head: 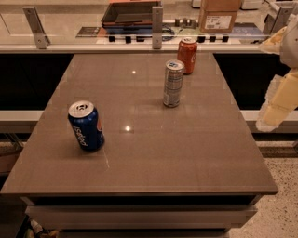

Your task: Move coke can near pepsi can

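The coke can (187,56), orange-red with a silver top, stands upright at the far edge of the brown table (153,153), right of centre. The pepsi can (86,125), dark blue with white lettering, stands upright at the near left. My gripper (278,100), cream-coloured, hangs off the table's right side, level with the middle of the table. It is well to the right of the coke can and holds nothing I can see.
A taller slim silver-grey can (173,83) stands just in front and left of the coke can. Behind the table runs a counter (56,35) with metal posts, a dark tray (130,13) and a cardboard box (219,16).
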You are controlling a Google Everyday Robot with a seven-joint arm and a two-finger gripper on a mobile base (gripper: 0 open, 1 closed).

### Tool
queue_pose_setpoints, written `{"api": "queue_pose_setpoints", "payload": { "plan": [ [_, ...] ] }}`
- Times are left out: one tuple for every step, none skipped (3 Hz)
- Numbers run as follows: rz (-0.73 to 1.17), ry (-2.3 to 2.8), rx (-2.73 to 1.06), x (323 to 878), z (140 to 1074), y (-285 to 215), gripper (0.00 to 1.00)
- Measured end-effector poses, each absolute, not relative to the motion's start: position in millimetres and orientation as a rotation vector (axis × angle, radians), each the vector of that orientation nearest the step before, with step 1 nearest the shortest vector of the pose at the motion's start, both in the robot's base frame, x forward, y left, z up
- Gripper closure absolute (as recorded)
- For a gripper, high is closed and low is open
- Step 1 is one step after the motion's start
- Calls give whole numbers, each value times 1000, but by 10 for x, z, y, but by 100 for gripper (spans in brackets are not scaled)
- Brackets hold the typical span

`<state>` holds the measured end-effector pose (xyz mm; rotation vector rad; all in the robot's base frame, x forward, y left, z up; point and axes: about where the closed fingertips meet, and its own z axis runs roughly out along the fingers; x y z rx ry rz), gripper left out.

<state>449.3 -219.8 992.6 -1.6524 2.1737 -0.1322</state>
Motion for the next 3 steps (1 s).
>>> {"api": "queue_pose_setpoints", "payload": {
  "plan": [
    [-116,2114,-1584,4705,9996,-2255,0],
    [-60,2043,-1483,4997,10019,-2317,0],
    [7,1999,-1368,5327,9976,-2313,0]
  ]
}}
